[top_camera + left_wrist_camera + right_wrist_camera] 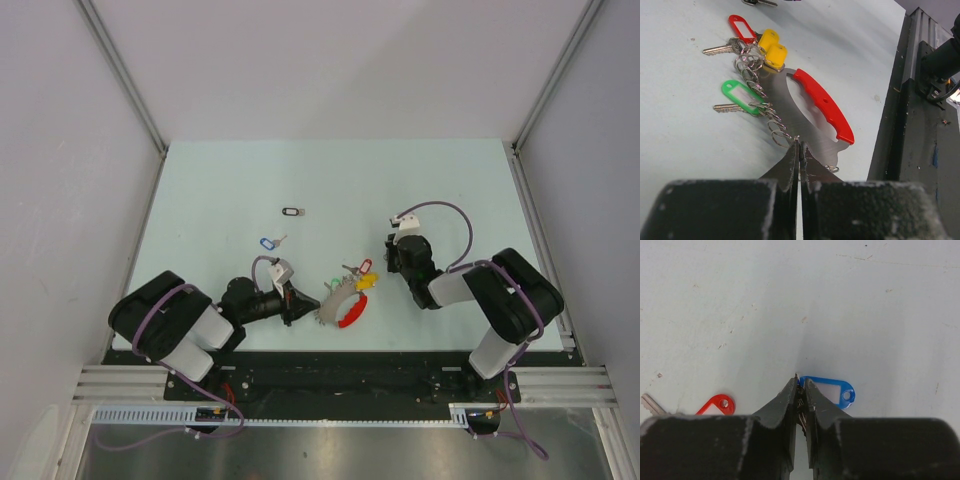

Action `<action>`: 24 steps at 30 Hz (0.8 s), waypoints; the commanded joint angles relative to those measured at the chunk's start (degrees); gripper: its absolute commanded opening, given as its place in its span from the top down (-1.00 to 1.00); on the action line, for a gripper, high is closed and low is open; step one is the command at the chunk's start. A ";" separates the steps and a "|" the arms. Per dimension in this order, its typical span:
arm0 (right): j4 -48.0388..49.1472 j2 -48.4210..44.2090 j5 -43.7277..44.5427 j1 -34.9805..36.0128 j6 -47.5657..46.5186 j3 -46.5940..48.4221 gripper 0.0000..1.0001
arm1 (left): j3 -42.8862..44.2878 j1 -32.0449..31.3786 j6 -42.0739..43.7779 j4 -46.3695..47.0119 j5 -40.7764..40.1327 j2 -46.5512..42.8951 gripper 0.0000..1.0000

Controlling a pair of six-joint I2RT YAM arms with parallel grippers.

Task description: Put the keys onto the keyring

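7 o'clock: clamps the keyring by its plate edge in the closed left gripper. At 1 o'clock from the ring: pinches a blue-tagged key in the all-but-closed right gripper, tag protruding ahead. Farther out, 11 o'clock: second blue-tagged key, then black-tagged key, both loose. Judged step: key pickup. Next: carry toward 7 o'clock; thread onto a free wire loop, demanding fine alignment.
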 commanded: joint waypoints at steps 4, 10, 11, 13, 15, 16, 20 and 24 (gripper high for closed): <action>1.94 0.26 1.30 -0.11 -1.61 1.19 1.00 | 0.03 0.56 -0.50 25.64 1.21 -0.92 1.00; -3.84 -6.41 -1.59 -0.20 -2.58 1.19 1.00 | 0.21 0.82 -0.50 25.56 1.56 -1.36 0.99; -5.08 -9.30 -2.13 -0.11 -2.67 1.19 1.00 | 0.29 0.91 -0.50 25.56 1.64 -1.54 0.99; -8.59 -12.21 -4.84 -0.11 -3.45 1.19 1.00 | 0.82 1.00 -0.50 25.56 1.99 -1.54 0.99; -11.67 -15.99 -6.87 -0.11 -3.81 1.80 1.00 | 1.26 1.17 -0.50 25.56 2.52 -1.45 0.99; -15.43 -17.05 -9.58 -0.11 -4.16 2.33 1.00 | 1.96 1.18 -0.59 25.56 2.70 -1.45 0.99; -25.29 -22.15 -16.44 -0.11 -4.25 4.62 0.99 | 3.89 1.26 -0.59 25.56 5.07 -1.36 0.99; -32.41 -29.60 -22.85 0.32 -4.34 5.59 0.95 | 6.09 1.26 0.02 25.21 8.84 -1.63 0.99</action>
